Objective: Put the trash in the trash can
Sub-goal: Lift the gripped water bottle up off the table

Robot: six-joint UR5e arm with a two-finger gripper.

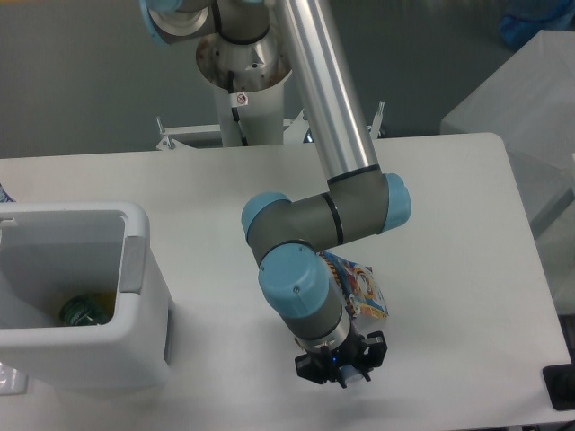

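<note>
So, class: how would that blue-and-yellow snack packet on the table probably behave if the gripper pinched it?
The snack packet lies flat and thin, so it is probably light and floppy. Its glossy printed face suggests it may slip on the table when pushed.

Bare table (216, 359) lies between the tool (342, 369) and the trash can (135, 269); the can's mouth is uncovered.

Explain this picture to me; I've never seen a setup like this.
One fixed camera looks down from above at a white table. The silver and grey machine with blue caps is a robot arm, bolted at the table's far edge. Its black gripper points down near the front edge; its jaws are holding a small item, though just what it is cannot be told. Partly hidden behind the arm lies a blue-and-yellow snack packet. At left stands a white bin with a bottle already inside.
</note>
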